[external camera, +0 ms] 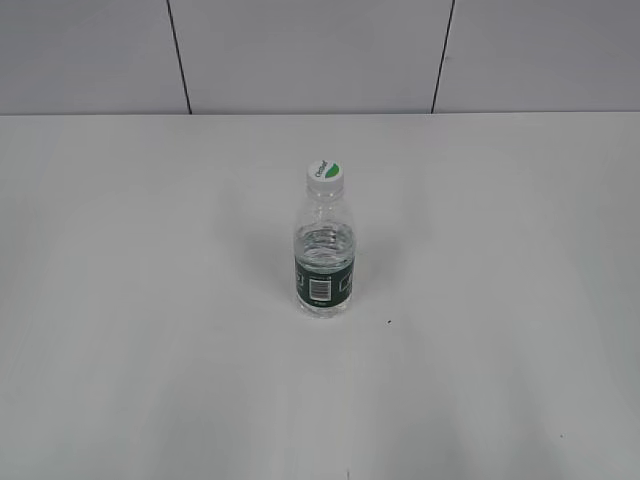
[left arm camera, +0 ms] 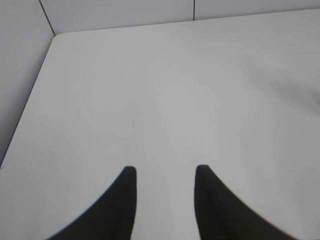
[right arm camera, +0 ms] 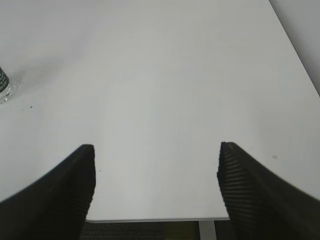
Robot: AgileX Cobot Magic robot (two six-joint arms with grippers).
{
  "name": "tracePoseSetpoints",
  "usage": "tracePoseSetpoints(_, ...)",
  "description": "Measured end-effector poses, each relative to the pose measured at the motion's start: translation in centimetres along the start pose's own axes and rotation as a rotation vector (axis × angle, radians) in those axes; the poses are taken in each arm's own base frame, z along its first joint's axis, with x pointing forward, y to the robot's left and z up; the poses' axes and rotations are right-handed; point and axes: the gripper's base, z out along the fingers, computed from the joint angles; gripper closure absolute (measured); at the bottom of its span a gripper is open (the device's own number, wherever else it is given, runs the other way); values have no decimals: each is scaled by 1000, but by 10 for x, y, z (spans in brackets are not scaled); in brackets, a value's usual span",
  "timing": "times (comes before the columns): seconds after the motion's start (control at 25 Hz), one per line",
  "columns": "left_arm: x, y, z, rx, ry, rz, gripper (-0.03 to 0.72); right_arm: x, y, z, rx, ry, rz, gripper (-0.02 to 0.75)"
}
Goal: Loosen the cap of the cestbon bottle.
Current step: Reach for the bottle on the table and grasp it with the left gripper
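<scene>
The cestbon bottle [external camera: 323, 262] stands upright near the middle of the white table, clear plastic with a dark green label and a white barcode patch. Its white and green cap [external camera: 325, 174] sits on the neck. Neither gripper shows in the exterior view. In the left wrist view my left gripper [left arm camera: 165, 170] is open and empty over bare table; the bottle is out of that view. In the right wrist view my right gripper [right arm camera: 156, 147] is wide open and empty near the table's front edge, and only the bottle's base [right arm camera: 5, 89] shows at the far left.
The white table [external camera: 150, 300] runs back to a grey panelled wall [external camera: 300, 50]. Its far left corner [left arm camera: 55, 36] shows in the left wrist view. Its front edge [right arm camera: 155, 219] shows in the right wrist view, with dark floor below.
</scene>
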Motion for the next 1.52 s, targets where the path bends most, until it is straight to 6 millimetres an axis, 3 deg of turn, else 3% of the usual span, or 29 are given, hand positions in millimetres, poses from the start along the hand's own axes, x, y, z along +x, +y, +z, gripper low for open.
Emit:
tracePoseSetpoints(0.08,0,0,0,0,0,0,431,0,0,0,0,0,0,157)
tracePoseSetpoints(0.28,-3,0,6,3,41,1,298,0,0,0,0,0,0,157)
tracePoseSetpoints(0.4,-6,0,12,5,80,2,259,-1,0,2,-1,14,0,157)
tracePoseSetpoints(0.72,-10,1,18,8,116,3,247,-16,-1,1,4,-57,0,157)
tracePoseSetpoints(1.0,-31,1,19,8,-109,5,247,-33,-3,1,21,-216,-4,157)
tracePoseSetpoints(1.32,-23,-6,51,102,-246,17,247,-52,-5,17,32,-246,-14,157)
tracePoseSetpoints(1.52,-32,-9,61,136,-312,33,247,-62,-6,29,32,-250,-15,157)
